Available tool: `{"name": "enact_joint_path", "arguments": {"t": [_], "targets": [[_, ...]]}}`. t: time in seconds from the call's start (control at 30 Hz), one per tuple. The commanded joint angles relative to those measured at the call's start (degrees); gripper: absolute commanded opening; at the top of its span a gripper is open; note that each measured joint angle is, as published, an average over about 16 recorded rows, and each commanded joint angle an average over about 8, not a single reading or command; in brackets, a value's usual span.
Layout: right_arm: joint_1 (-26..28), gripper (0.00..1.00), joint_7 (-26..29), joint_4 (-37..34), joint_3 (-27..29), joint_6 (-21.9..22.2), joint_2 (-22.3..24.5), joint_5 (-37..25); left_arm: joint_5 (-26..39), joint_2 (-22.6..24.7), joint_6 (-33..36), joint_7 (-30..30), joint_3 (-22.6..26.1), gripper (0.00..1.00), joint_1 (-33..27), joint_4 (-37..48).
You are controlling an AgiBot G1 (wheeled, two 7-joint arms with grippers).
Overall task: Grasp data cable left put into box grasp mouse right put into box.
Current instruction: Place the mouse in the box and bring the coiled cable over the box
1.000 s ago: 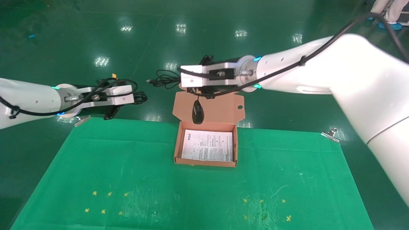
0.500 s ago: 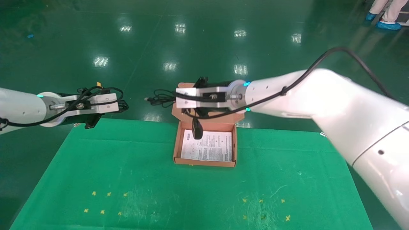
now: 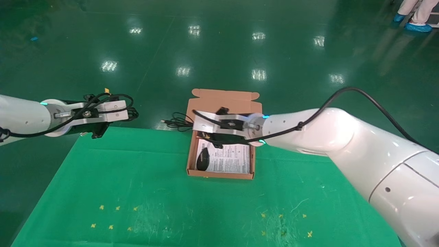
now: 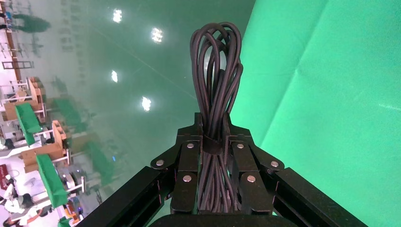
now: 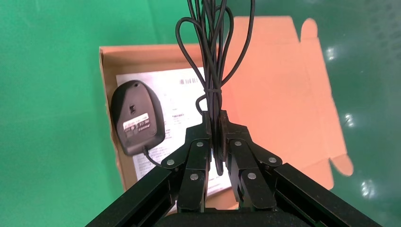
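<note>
The box [image 3: 219, 175] stands open at the table's far middle, lid [image 3: 224, 101] folded back, white sheet inside. The mouse [image 3: 203, 159] lies in its left part, underside up [image 5: 137, 118]. My right gripper [image 3: 199, 132] hovers over the box's far left corner, shut on the mouse's cord [image 5: 215, 47] just above it [image 5: 215, 118]. The cord's loops [image 3: 176, 121] stick out past the box's far left. My left gripper [image 3: 123, 115] is at the table's far left edge, shut on the data cable [image 3: 133, 112]. In the left wrist view the bundle [image 4: 216, 71] sticks out beyond that gripper [image 4: 213, 137].
The green mat [image 3: 137, 178] covers the table, with small yellow cross marks [image 3: 109, 218] near the front on both sides. Shiny green floor lies beyond the far edge. A person's feet [image 3: 415, 25] show at the far right.
My right gripper has come down and toward me; the mouse went from hanging over the lid to lying in the box. My left arm drew back to the left, then stayed.
</note>
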Motion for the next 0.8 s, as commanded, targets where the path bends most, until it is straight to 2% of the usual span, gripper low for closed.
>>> {"name": "enact_joint_path", "arguments": {"t": [0.03,0.13,0.17,0.4,0.43,0.8], "targets": [[-0.25,0.0,0.8,-0.89,-0.48,0.36,0.02,0.93,0.02,-0.01,0.01,-0.03,0.0,0.0,0.01,-0.03],[-0.48,0.0,2.26,-2.47,-1.29,0.32,0.04,1.81,0.03,-0.01,0.02,-0.04,0.0,0.0,0.01,-0.05],[-0.49,0.05,2.8,-3.06,-1.69,0.2,0.04,1.96,0.03,-0.01,0.02,-0.05,0.0,0.0,0.02,-0.06],[-0.16,0.92,6.06,-6.01,-4.24,-0.63,0.03,2.41,0.08,-0.03,0.06,-0.06,0.0,0.0,0.04,-0.11],[-0.13,1.0,6.27,-6.09,-4.41,-0.67,0.1,2.52,0.08,-0.03,0.07,-0.06,0.0,0.0,0.04,-0.12],[-0.02,1.0,7.49,-3.07,-5.3,-0.99,2.39,2.85,-1.64,2.8,-2.14,1.26,0.53,0.0,1.25,0.39]]}}
